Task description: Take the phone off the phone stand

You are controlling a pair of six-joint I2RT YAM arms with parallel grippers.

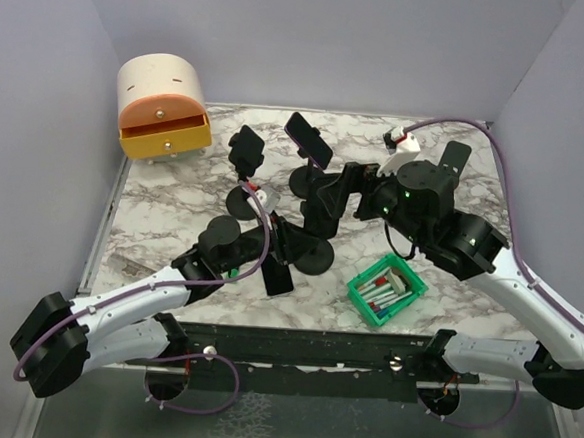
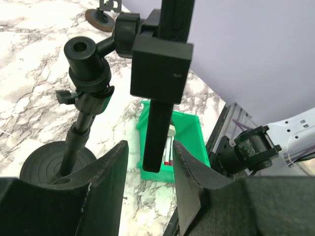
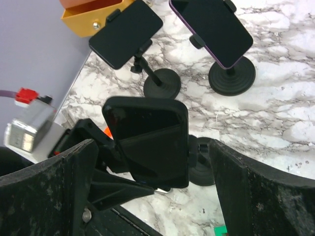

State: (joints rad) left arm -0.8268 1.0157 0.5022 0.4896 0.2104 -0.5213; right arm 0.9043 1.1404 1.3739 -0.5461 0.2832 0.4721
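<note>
While in its stand (image 2: 88, 78), phone (image 3: 147, 142) upright, screen rightward.

Both my arms reach forward; my left pincer (image 2: 149, 160) is partly parted, my right pincer (image 3: 150, 147) spread wide.

Centre phone stand (image 1: 311, 252), clearances. Left: left gripper (image 2: 150, 147) crowds it; black-phone stand beyond, farther back. Right front: green bin (image 1: 387, 292), near. Behind: black-phone stand (image 1: 244, 198) and purple-phone stand (image 1: 302, 183), narrow gap between. Top: right gripper (image 3: 152, 142) straddles the phone (image 3: 147, 132), gaps either side.
</note>
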